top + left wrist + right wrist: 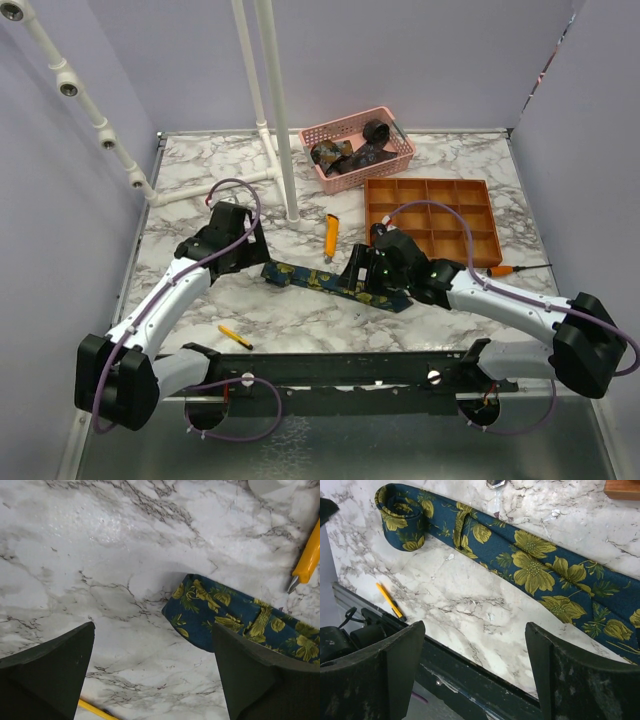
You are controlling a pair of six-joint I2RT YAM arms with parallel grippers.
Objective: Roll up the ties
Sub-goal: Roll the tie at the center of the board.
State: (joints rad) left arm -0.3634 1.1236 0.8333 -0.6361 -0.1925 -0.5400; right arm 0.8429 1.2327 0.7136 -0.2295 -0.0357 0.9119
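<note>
My left tool point(154, 645) and my right tool point(475, 640) both stand wide open and hold nothing, above the floral tie point(335, 285) that lies stretched along the marble tabletop point(300, 320). Only its narrow end is wound into a small coil point(400, 517), so I judge most of this roll is left to do, while a few dark ties point(350, 152) sit bundled in the pink basket point(400, 165)

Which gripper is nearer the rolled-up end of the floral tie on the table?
Left. The left gripper hovers open right at the rolled end; the right gripper sits open farther along the tie, by its flat part.
</note>
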